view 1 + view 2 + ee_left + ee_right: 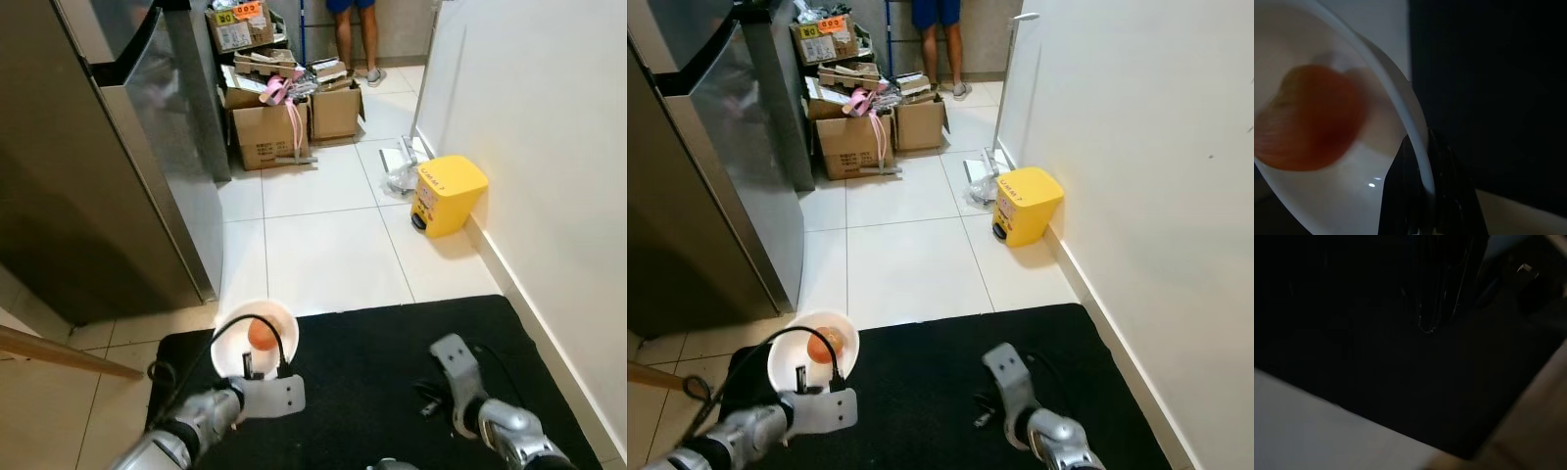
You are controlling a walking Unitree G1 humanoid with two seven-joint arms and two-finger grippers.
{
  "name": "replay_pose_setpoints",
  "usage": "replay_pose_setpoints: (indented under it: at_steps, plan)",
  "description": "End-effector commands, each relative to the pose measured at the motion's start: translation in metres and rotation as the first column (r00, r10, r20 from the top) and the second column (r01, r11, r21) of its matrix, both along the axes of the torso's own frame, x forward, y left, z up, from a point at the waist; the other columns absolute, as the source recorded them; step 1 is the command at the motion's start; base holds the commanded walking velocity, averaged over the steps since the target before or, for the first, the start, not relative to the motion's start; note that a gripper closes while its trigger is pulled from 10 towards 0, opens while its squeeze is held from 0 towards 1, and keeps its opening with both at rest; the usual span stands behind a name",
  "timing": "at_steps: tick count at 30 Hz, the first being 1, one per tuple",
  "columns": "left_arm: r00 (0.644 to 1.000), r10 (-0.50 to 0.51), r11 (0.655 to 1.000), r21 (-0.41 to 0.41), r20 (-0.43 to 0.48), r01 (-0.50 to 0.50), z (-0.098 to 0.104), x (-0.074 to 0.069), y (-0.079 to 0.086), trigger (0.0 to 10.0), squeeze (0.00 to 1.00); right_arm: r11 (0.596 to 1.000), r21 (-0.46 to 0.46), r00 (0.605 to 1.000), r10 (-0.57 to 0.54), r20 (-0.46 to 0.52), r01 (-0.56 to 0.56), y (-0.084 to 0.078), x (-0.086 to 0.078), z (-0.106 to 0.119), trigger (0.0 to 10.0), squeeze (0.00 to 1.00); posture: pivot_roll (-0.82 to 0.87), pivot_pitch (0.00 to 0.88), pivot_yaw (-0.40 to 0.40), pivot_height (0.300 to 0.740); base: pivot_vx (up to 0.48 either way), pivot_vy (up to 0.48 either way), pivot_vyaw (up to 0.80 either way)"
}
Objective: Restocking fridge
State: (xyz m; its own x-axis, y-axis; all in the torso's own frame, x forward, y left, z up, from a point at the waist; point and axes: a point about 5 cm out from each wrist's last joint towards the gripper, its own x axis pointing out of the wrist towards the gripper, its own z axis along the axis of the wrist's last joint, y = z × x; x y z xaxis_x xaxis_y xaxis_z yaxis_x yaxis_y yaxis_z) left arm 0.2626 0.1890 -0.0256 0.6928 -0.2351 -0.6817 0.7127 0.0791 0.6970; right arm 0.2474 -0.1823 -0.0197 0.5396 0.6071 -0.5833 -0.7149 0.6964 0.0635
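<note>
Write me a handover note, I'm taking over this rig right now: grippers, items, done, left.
Left gripper: shut on the rim of the white bowl, carried low over the black mat's edge.
In the bowl: one orange fruit.
Right gripper: moving above the mat, carrying nothing.
Fridge: ahead on the left.
Done: bowl picked up.
Left: bring the bowl to the fridge and put it inside.

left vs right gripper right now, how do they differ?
The left gripper pinches the rim of a white bowl holding an orange-red fruit; the right gripper carries nothing. The left is raised forward at the mat's edge, while the right hangs low over the black mat. Both have black fingers.
</note>
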Motion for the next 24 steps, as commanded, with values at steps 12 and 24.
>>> replay_pose_setpoints:
  at_steps: [12, 24]
  plan:
    - [0.963, -0.268, 0.96, 0.09, 0.018, 0.266, 0.032, 0.02, 0.013, 10.0, 0.0, 0.931, 0.087, 0.932, 0.346, 0.105, -0.355, -0.037, 0.023, 0.091, 10.0, 1.0, -0.03, 0.076, -0.006, 0.74, 0.0, 0.0, 0.0]
    - [0.879, -0.477, 0.865, 0.182, 0.004, 0.468, 0.016, 0.005, -0.007, 10.0, 0.0, 0.818, 0.553, 0.955, -0.014, 0.298, -0.16, -0.016, 0.051, 0.152, 10.0, 1.0, -0.03, 0.095, 0.005, 0.74, 0.0, 0.0, 0.0]
